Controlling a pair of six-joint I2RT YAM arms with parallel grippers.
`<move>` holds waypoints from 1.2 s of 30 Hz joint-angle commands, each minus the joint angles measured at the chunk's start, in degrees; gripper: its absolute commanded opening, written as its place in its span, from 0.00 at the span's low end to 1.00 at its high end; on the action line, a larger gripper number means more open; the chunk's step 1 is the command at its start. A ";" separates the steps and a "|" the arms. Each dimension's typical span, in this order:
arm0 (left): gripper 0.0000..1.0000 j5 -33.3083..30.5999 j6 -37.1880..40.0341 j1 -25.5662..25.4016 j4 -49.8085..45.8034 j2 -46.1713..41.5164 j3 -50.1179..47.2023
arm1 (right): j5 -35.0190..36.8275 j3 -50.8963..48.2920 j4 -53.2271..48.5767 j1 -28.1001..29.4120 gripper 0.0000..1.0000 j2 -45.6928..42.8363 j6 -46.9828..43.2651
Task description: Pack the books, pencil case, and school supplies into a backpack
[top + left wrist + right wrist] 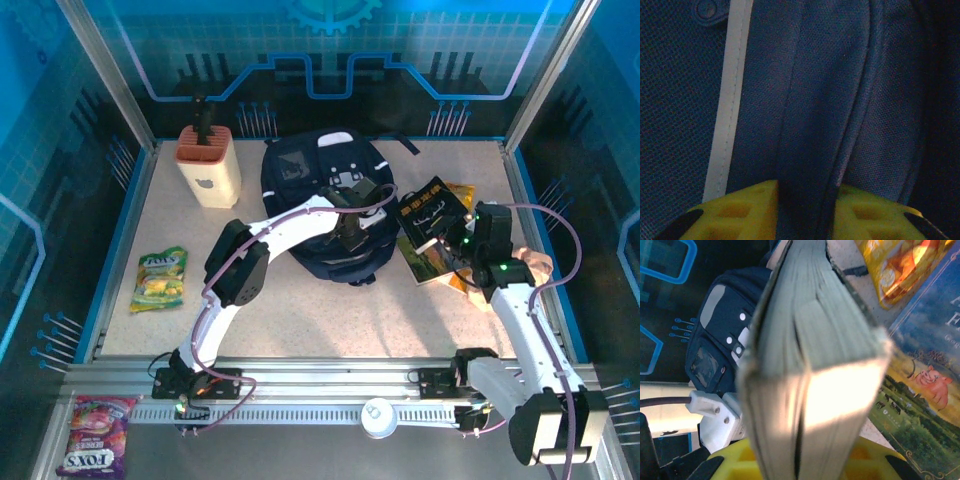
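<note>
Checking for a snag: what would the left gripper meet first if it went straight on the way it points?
The backpack: a raised fold of its navy fabric sits between the fingers of the left gripper, directly ahead and apparently touching.

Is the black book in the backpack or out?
Out. The right gripper holds the black book clear of the backpack, over the landscape book.
</note>
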 commanded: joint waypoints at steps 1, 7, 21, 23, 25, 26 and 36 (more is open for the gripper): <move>0.25 -1.55 -1.51 0.29 -0.52 -2.51 1.69 | 2.46 3.78 0.45 -0.86 0.00 -2.49 -2.90; 0.16 -1.04 -2.71 0.28 2.90 -8.59 -0.46 | 3.56 3.73 -1.69 -0.95 0.00 -3.76 -3.54; 0.00 -5.58 -8.25 0.39 14.04 -20.69 -5.83 | -1.18 4.07 -5.89 -0.97 0.00 -7.10 -2.94; 0.00 -7.27 -8.80 0.42 15.38 -21.23 -6.08 | 0.23 4.03 -6.41 -1.00 0.00 -8.44 -2.80; 0.00 -8.87 -9.47 0.40 16.33 -21.52 -6.15 | 0.93 4.13 -7.33 -0.98 0.00 -8.91 -2.54; 0.00 -9.03 -9.69 0.49 16.61 -21.59 -6.07 | 0.31 4.21 -7.36 -0.99 0.00 -8.75 -2.45; 0.00 -6.02 -13.69 0.19 14.11 -21.25 -1.12 | -8.85 -1.19 8.66 5.20 0.00 -4.67 5.59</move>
